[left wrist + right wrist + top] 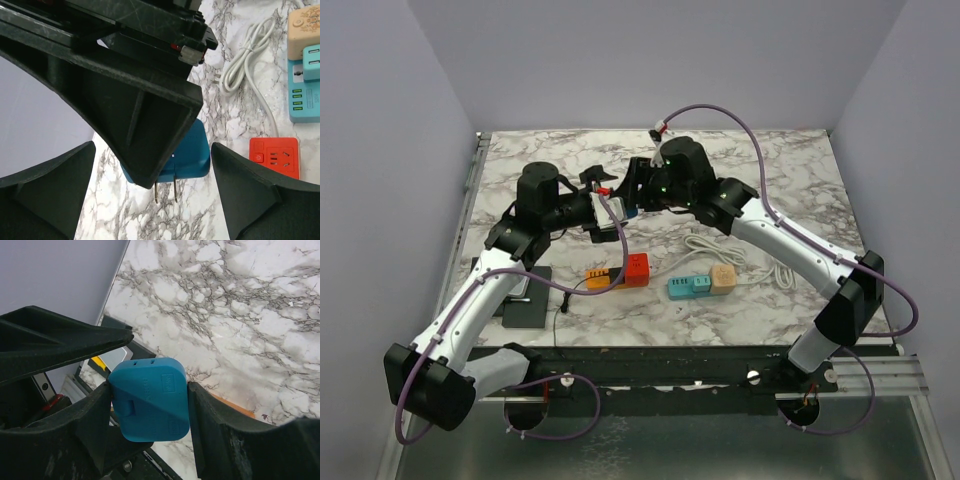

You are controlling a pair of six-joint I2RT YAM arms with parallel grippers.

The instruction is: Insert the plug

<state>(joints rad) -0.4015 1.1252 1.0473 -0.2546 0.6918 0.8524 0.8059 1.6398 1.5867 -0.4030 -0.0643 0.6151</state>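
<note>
Right wrist view: blue rounded plastic plug (149, 405), clamped between jaws of right gripper (149, 387), raised above white marble worktop (240, 300). Left gripper (152, 150): jaws spread wide, either side of plug. Red square socket block (274, 157) on worktop.

No legible text; embossed marks on the blue plug (150, 400) are unreadable.

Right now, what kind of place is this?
Probably a robot test booth: plain walls enclose a marble-pattern table with a teal power strip, and the right claw holds a blue plug.
</note>
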